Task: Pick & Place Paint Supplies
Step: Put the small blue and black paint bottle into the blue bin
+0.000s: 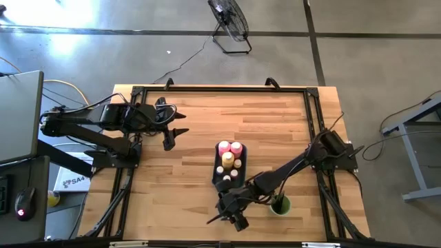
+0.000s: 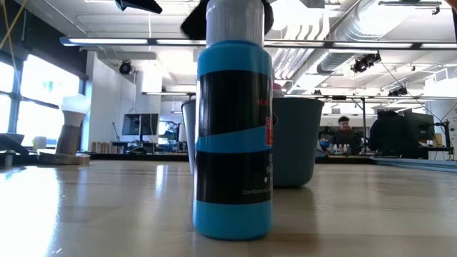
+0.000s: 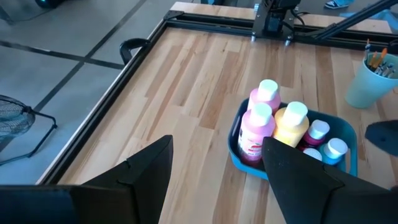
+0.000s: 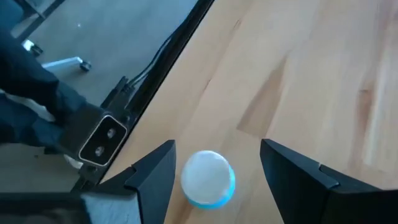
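A small blue jar with a pale cap [image 4: 208, 178] stands upright on the table near its near edge; it fills the low view [image 2: 233, 135]. My right gripper [image 4: 217, 146] hangs over it, open, one finger on each side of the cap with a gap showing on both sides; in the high view my right gripper [image 1: 234, 215] covers the jar. Two pink bottles [image 3: 256, 127], a yellow bottle [image 3: 291, 124] and small capped jars [image 3: 326, 146] stand in the tray [image 1: 216, 172]. My left gripper [image 1: 172, 134] waits open left of the tray.
The green cup [image 1: 279, 205] stands right of my right gripper and holds brushes [image 3: 375, 59]; the tray shows behind the jar in the low view [image 2: 296, 143]. The tray's blue rim [image 3: 239, 158] lies ahead of my left gripper [image 3: 216, 142]. Bare wood stretches across the table's left and far parts.
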